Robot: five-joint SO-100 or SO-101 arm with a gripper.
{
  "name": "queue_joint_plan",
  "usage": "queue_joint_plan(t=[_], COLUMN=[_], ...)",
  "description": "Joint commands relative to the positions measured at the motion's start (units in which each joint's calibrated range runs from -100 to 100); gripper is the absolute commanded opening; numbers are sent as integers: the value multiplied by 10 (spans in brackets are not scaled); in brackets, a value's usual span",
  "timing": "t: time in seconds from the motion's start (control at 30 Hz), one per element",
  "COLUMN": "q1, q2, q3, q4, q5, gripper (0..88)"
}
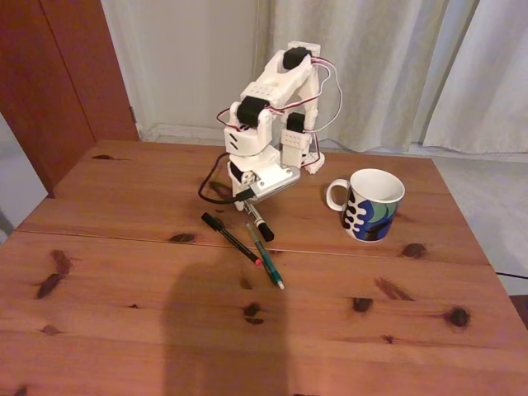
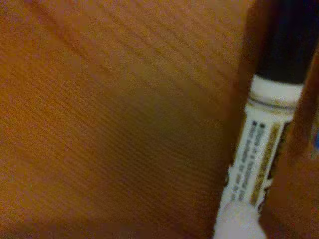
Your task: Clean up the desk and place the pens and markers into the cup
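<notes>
Claw [image 1: 252,206]: I have it low over the white marker [image 2: 259,164]; grip state I cannot tell.
Marker: lying on the surface [image 1: 124,330], beside the black pen [image 1: 230,236] and teal pen [image 1: 264,255].
Advice: I'd close mid-barrel, lift level, carry it to the mug [image 1: 373,205].

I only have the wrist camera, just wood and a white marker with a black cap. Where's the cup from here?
Observer: In the fixed view the cup stands right of the arm, apart from the marker.
Operator: Any other pens?
Observer: Two lie in front of the arm: a black pen and a green pen, ends crossing.
Operator: Anything in the cup?
Observer: None of the three; all lie on the desk.
</notes>
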Motion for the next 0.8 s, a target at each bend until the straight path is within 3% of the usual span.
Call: queue_joint_plan(t=[0.0, 0.2, 0.47, 0.77], q1=[4, 4, 4, 5], q2=[-4, -4, -9, -10], q3=[6, 48, 133, 133], q4=[-5, -23, -150, -153], q5=[4, 4, 2, 1], gripper=[203, 203, 203, 202])
